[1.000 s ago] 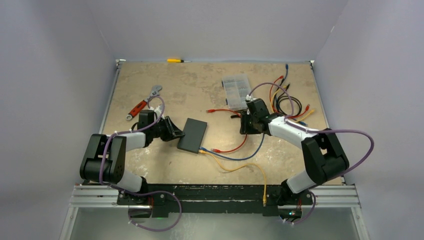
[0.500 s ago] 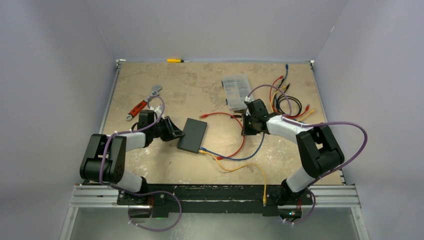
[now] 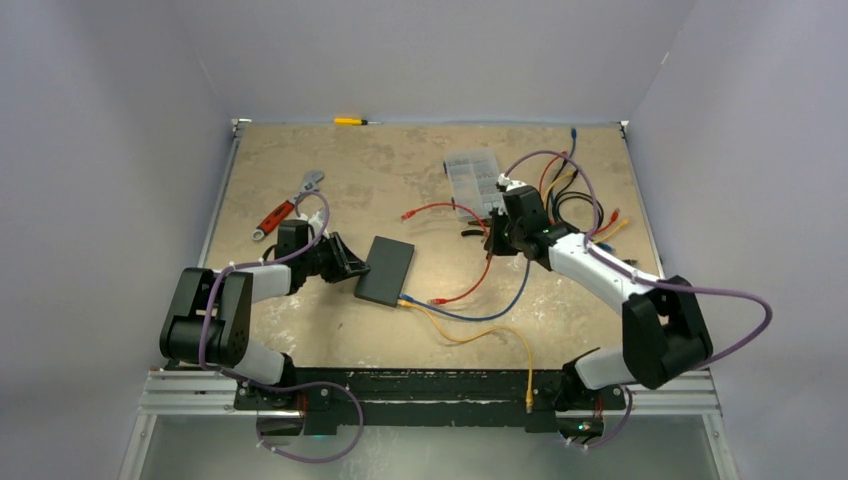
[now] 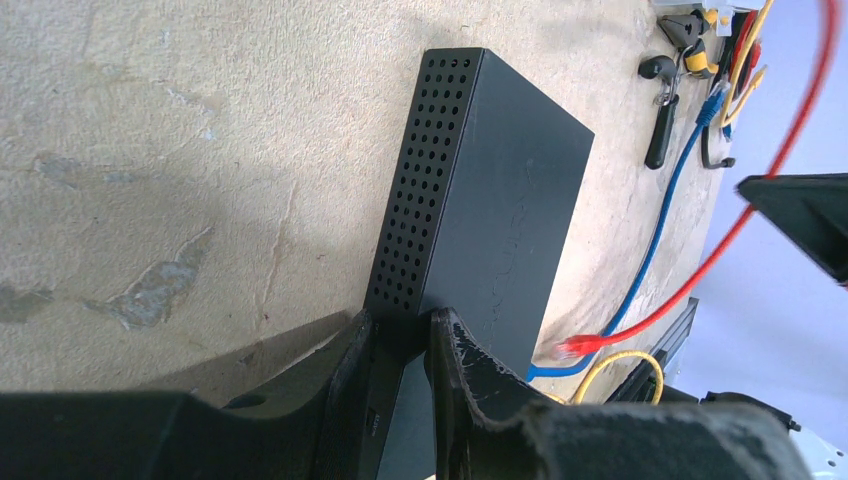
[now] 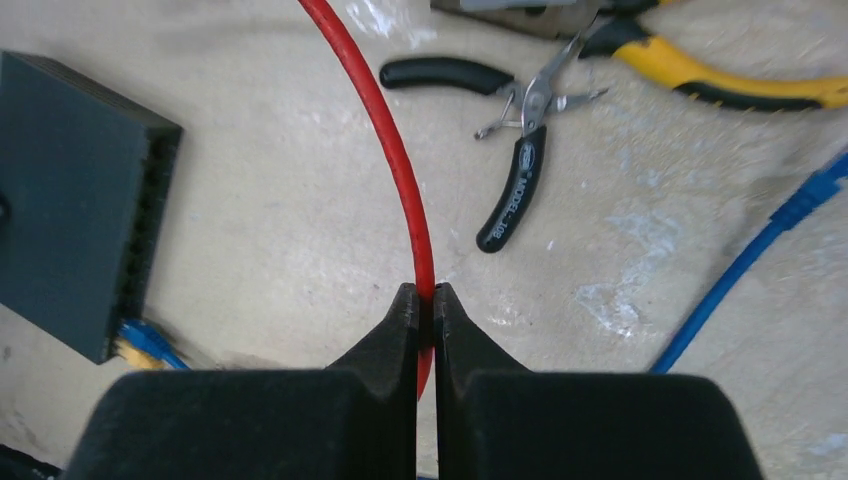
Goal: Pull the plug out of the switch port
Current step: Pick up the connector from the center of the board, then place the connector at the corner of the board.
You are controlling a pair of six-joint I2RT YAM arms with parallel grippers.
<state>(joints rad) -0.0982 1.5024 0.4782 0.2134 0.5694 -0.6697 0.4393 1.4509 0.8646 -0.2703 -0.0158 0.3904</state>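
The flat black switch (image 3: 386, 270) lies mid-table, and my left gripper (image 4: 400, 325) is shut on its left edge. A blue plug (image 5: 150, 340) and a yellow plug (image 5: 125, 350) sit in its port row. A red plug (image 3: 437, 299) lies loose on the table, a short way from the ports, also seen in the left wrist view (image 4: 577, 346). My right gripper (image 5: 425, 300) is shut on the red cable (image 5: 400, 170), right of the switch (image 5: 70, 200) and raised off the table.
Black-handled pliers (image 5: 515, 180) and yellow-handled pliers (image 5: 700, 80) lie beyond the right gripper. A clear organiser box (image 3: 472, 183) and a tangle of cables (image 3: 580, 205) sit at the back right. A red-handled wrench (image 3: 290, 210) lies far left, a yellow screwdriver (image 3: 350, 121) at the back edge.
The right gripper has closed on the red cable and moved up and back with it, and the cable's loop has shifted. The left gripper and switch have not moved.
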